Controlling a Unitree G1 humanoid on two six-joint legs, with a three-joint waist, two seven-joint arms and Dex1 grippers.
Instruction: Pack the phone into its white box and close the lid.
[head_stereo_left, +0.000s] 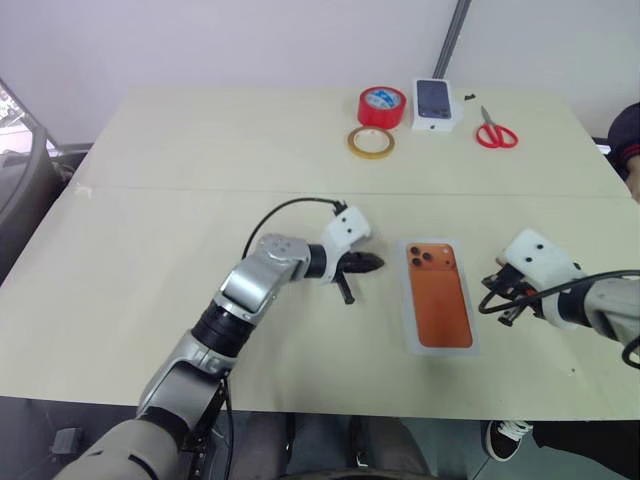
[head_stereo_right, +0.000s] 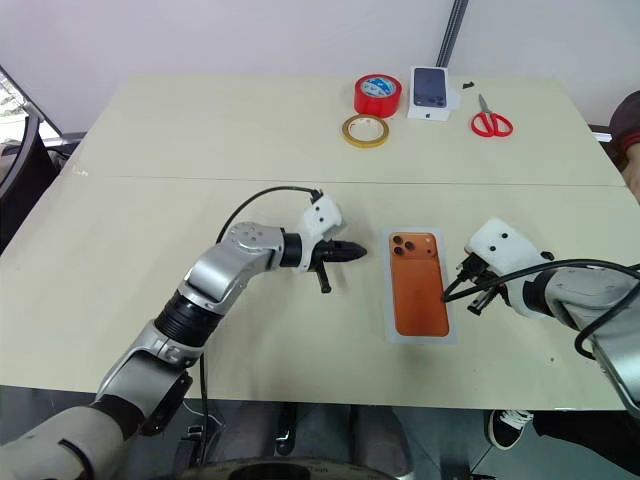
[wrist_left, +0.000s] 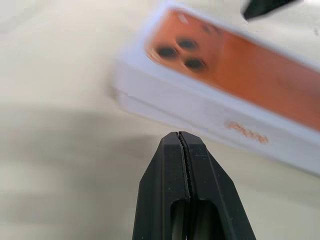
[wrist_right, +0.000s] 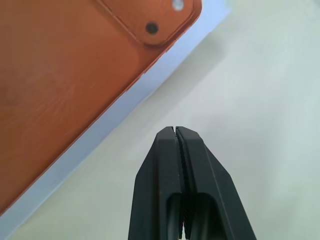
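Table (head_stereo_left: 200, 200) bears lid (head_stereo_left: 437, 296) over white box; phone hidden.

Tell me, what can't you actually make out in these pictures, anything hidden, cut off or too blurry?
- Phone: the lid sits closed on the white box, so whether it is inside cannot be told.
- Small print on the lid's side: blurred in the left wrist view.
- Lid in the right wrist view: cut off by the picture's edge.
- Person at the table's far right: cut off by the edge.

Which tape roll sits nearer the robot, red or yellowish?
The yellowish tape roll: thin, lying flat, just in front of the thicker red tape roll at the table's far edge.
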